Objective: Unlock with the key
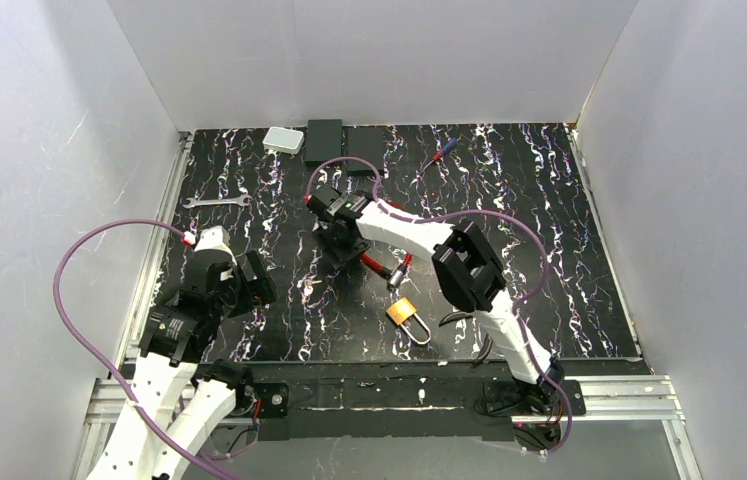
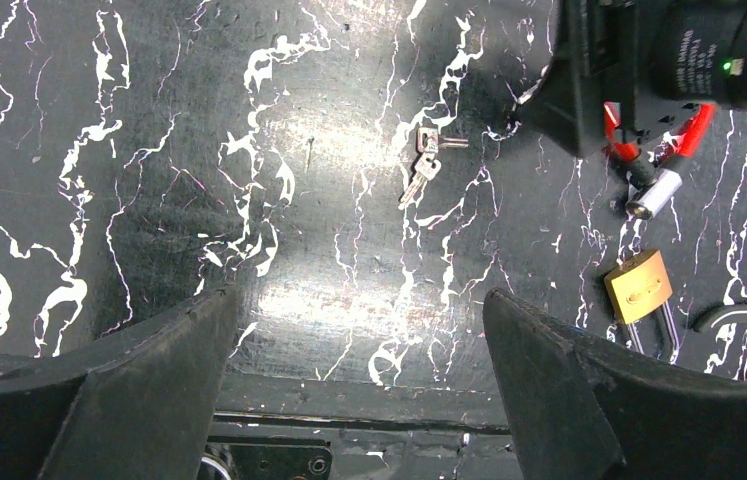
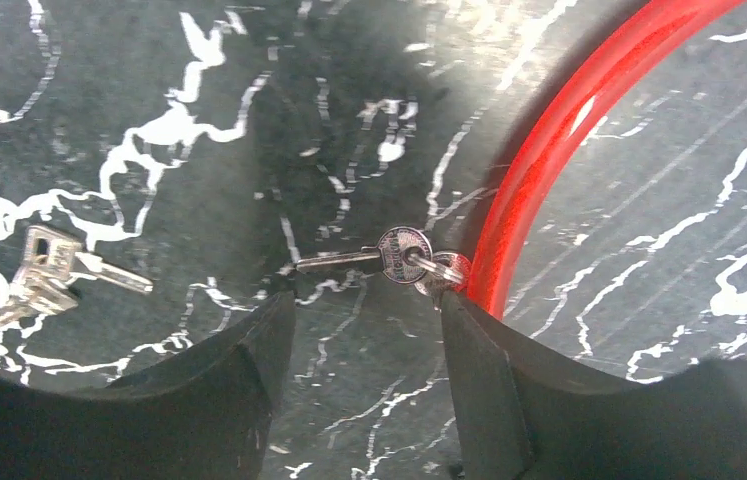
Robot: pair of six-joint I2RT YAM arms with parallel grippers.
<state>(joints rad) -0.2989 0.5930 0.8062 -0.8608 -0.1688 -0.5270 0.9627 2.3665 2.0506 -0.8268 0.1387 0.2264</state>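
A brass padlock (image 1: pixel 404 312) lies on the black marbled table, near the front centre; it also shows in the left wrist view (image 2: pixel 639 287). A round-headed silver key (image 3: pixel 404 255) lies on a ring against a red cable (image 3: pixel 559 130). A small bunch of keys (image 3: pixel 44 275) lies further left and also shows in the left wrist view (image 2: pixel 426 160). My right gripper (image 3: pixel 364 300) is open, low over the table, its fingertips just short of the round-headed key. My left gripper (image 2: pixel 359 300) is open and empty, above the table's near edge, well short of the key bunch.
A red cable lock with a silver cylinder (image 1: pixel 396 275) lies between the right gripper (image 1: pixel 339 245) and the padlock. A wrench (image 1: pixel 217 202), a white box (image 1: pixel 283 140), two black boxes (image 1: pixel 324 135) and a screwdriver (image 1: pixel 442 150) lie at the back.
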